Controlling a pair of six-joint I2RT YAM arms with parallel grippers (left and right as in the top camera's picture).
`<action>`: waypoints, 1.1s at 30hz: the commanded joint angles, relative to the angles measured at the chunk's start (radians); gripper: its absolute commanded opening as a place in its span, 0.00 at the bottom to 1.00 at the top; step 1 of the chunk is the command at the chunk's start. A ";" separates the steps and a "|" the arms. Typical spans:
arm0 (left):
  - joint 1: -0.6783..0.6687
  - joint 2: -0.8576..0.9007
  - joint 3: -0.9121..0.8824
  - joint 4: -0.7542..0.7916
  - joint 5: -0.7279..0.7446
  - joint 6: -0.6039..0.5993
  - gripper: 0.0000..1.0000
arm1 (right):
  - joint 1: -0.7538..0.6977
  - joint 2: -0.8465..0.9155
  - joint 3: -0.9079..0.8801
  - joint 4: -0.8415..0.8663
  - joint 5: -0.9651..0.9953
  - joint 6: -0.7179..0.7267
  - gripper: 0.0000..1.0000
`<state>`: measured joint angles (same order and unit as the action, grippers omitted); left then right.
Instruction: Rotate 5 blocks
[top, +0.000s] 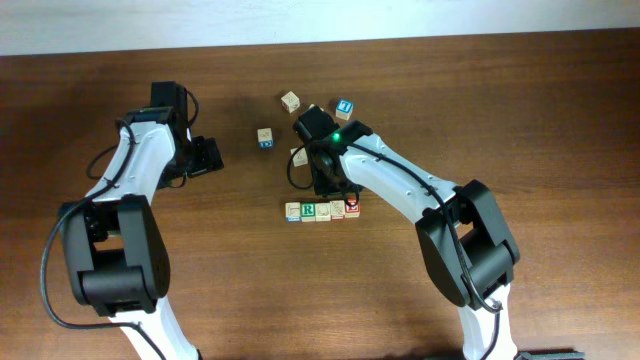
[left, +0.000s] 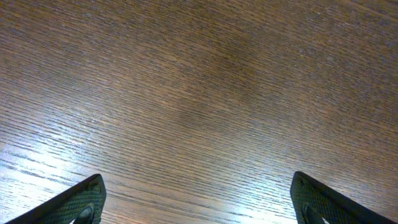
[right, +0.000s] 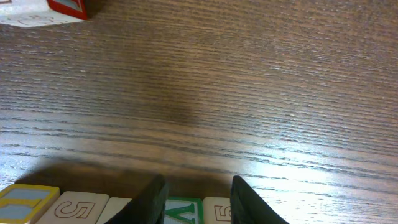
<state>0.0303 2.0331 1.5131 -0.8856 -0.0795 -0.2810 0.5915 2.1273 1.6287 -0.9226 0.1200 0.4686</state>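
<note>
Right tool (right: 200, 198) hung half-parted over the green block (right: 183, 209) in the row (top: 322, 210) on the surface (right: 249, 93), and whether it gripped, I couldn't tell! The row ran along its closing line. Left tool (left: 199, 205), spread wide and empty, was well apart.

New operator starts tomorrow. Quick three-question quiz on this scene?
1. True or false: the left gripper holds a block.
2. The right gripper hangs over: A the row of blocks; B the blue-topped cube; C the table's far edge.
3. In the right wrist view, what colour is the letter on the block seen in the gripper's gap?
Key: 1 false, it is open and empty; 2 A; 3 green.
</note>
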 joint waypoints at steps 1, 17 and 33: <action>-0.002 0.003 0.010 0.000 -0.008 -0.010 0.93 | 0.002 0.007 -0.010 -0.003 0.019 0.004 0.34; -0.002 0.003 0.010 -0.001 -0.008 -0.010 0.93 | 0.002 0.007 -0.036 -0.012 -0.003 0.011 0.33; -0.002 0.003 0.010 -0.001 -0.008 -0.010 0.93 | 0.002 0.007 -0.037 -0.020 -0.022 0.011 0.33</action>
<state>0.0303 2.0331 1.5131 -0.8852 -0.0795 -0.2810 0.5915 2.1273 1.6005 -0.9386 0.1043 0.4717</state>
